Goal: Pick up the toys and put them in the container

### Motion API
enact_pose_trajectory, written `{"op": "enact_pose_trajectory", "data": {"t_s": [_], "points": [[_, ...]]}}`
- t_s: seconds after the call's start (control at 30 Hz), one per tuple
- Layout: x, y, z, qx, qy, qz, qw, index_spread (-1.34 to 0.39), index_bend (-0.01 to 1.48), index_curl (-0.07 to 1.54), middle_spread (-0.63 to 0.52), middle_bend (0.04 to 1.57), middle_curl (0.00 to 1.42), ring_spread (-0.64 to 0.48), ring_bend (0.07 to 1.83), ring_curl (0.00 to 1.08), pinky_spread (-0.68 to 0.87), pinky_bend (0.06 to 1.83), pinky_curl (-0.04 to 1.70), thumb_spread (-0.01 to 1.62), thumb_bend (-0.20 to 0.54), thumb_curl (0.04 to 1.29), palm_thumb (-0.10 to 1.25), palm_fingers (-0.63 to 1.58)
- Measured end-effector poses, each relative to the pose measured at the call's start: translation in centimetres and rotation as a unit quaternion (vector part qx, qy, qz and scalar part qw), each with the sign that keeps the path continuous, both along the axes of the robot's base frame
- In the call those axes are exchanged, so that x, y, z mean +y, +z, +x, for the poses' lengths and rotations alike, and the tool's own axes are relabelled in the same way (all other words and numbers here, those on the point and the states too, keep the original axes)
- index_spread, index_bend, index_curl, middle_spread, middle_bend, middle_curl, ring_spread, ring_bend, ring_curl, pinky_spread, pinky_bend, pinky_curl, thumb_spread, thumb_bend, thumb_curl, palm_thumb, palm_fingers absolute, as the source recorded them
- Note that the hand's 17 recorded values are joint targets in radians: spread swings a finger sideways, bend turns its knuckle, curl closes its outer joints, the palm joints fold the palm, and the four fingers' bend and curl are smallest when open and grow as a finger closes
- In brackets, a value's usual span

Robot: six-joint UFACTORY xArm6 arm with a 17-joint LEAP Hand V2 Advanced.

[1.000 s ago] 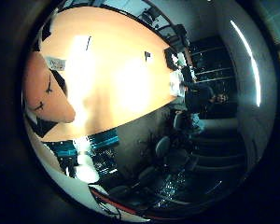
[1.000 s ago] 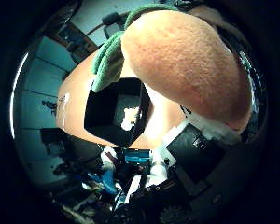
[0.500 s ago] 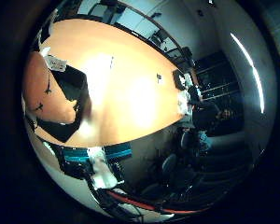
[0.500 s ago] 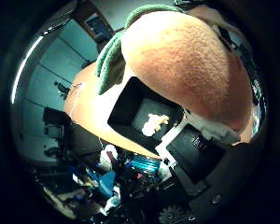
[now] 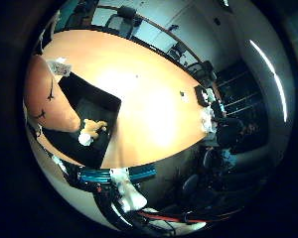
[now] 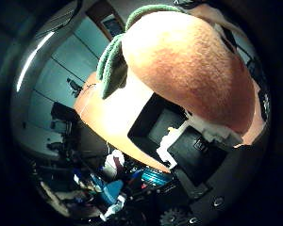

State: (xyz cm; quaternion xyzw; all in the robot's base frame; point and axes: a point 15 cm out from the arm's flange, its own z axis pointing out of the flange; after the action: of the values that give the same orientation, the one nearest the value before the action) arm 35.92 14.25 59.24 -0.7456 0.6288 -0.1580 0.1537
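Observation:
A big orange plush toy (image 6: 189, 71) with a green part (image 6: 113, 61) fills much of the right thumb side palm view, close against the palm. My hand (image 6: 206, 158) shows as black and white parts beside it, curled on the toy. The little finger side palm view shows the toy's orange edge with black stitching (image 5: 45, 99). Below the hand, a black open container (image 5: 89, 104) stands on the wooden table (image 5: 159, 89). A small white and yellow toy (image 5: 89, 130) lies inside it. The container also shows in the thumb side view (image 6: 160, 122).
A white tag (image 5: 60, 67) hangs by the plush toy. Small white things (image 5: 207, 111) lie near the table's far end. Office chairs (image 5: 124, 18) stand around the table. Blue and white gear (image 5: 114, 178) sits past the table's near edge.
The plush toy stays fixed against the palm while the room shifts. The camera has moved over the table, so the container and the small toy inside it have come into the little finger side view.

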Motion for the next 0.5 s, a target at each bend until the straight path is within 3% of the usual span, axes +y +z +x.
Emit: {"op": "enact_pose_trajectory", "data": {"t_s": [0.07,0.13,0.2,0.27,0.3,0.5], "points": [[0.5,-0.4,0.6,0.001,0.002,-0.001,1.000,-0.44,0.87,0.72,-0.45,0.53,0.76,-0.03,0.27,0.22,0.48,0.20,0.12,0.77,-0.028,0.67,0.94,0.56],[0.8,-0.6,0.9,0.003,0.005,-0.001,1.000,-0.44,0.73,0.69,-0.41,0.46,0.75,0.00,0.30,0.23,0.48,0.25,0.15,0.86,-0.027,0.64,0.90,0.47],[1.2,-1.0,1.0,0.009,0.009,0.001,1.000,-0.44,0.54,0.61,-0.31,0.34,0.69,0.05,0.33,0.24,0.48,0.33,0.18,0.98,-0.029,0.58,0.85,0.36],[1.3,-1.1,1.0,0.011,0.013,0.002,1.000,-0.44,0.25,0.50,-0.17,0.19,0.61,0.12,0.39,0.26,0.49,0.45,0.23,1.06,-0.041,0.50,0.76,0.22],[1.4,-1.1,1.1,0.011,0.016,0.003,1.000,-0.45,0.20,0.47,-0.14,0.15,0.59,0.12,0.40,0.26,0.48,0.48,0.24,1.07,-0.044,0.48,0.73,0.18],[1.8,-0.6,1.7,-0.004,0.026,0.006,1.000,-0.45,0.13,0.30,0.10,0.18,0.40,0.20,0.45,0.27,0.47,0.63,0.29,1.06,-0.045,0.34,0.50,0.01]]}}
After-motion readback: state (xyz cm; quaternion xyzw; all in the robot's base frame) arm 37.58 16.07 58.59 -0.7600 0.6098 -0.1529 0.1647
